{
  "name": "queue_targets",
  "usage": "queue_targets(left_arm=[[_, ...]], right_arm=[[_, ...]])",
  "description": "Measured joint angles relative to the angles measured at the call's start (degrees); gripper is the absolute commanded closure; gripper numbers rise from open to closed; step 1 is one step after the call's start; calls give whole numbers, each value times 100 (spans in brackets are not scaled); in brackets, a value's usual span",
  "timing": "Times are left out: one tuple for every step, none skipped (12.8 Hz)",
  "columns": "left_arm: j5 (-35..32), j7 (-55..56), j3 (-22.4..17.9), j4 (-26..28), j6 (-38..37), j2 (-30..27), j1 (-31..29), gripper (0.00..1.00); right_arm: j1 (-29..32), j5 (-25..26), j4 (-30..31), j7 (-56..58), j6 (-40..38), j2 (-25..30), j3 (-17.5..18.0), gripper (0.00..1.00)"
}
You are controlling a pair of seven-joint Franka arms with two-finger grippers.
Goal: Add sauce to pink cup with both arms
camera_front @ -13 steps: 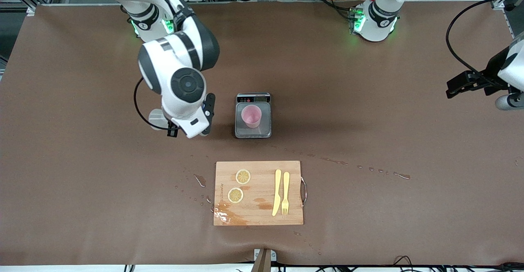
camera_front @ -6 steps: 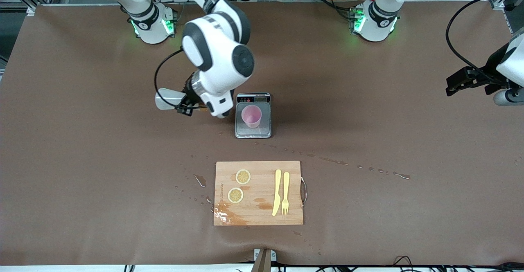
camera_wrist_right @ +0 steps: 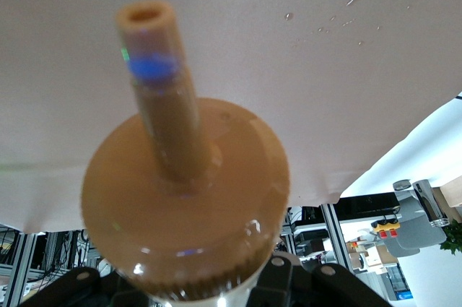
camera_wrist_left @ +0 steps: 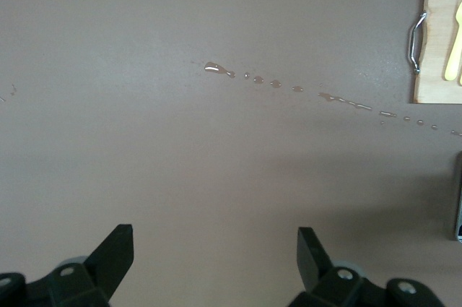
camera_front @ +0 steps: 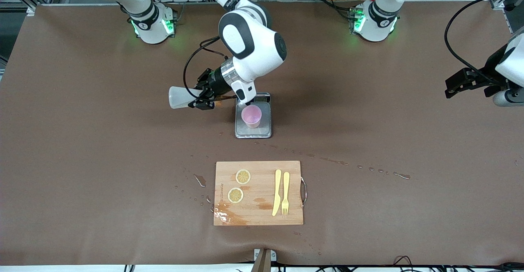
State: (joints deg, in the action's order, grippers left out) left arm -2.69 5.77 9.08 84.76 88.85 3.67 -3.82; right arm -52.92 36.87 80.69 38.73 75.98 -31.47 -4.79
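The pink cup [camera_front: 251,115] stands upright on the grey scale plate [camera_front: 253,131] at mid-table. My right gripper [camera_front: 204,97] is shut on the sauce bottle [camera_front: 178,97] and holds it on its side in the air, just beside the scale toward the right arm's end. Its nozzle end points toward the cup. In the right wrist view the orange cap [camera_wrist_right: 216,206] and nozzle [camera_wrist_right: 155,68] fill the picture. My left gripper [camera_front: 466,82] hangs open and empty over the left arm's end of the table; it also shows in the left wrist view [camera_wrist_left: 214,249].
A wooden cutting board [camera_front: 258,169] lies nearer the front camera than the scale, with two lemon slices [camera_front: 243,176], a yellow knife [camera_front: 277,192] and a fork [camera_front: 285,193]. Water drops [camera_front: 368,168] trail across the brown table; they show in the left wrist view [camera_wrist_left: 216,68].
My right arm has swung the bottle from the right arm's end toward the scale and tipped it onto its side. The left arm has barely moved.
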Motion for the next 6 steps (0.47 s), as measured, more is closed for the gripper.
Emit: queue_targets(left_arm=[[0,41,4,6,0,-18,0,0],[0,84,11,24,0,-49,2,0],[0,103,17,47,0,-77,3,0],[0,105,19,65,0,-99,3,0],[0,105,19,81,0,-124,3,0],[0,105,20,97,-6,-151,3,0]], right_arm=[[-28,71,0,5,0,-17,2,100],[-91,161,0,5,-1,-50,3,100],[-157,206,0,5,-6,-83,3,100],[-198,230,0,4,-20,-102,2,100],[-200,235,-1,4,-50,-103,-9,100],[-180,226,-8,4,-68,-103,-51,100]])
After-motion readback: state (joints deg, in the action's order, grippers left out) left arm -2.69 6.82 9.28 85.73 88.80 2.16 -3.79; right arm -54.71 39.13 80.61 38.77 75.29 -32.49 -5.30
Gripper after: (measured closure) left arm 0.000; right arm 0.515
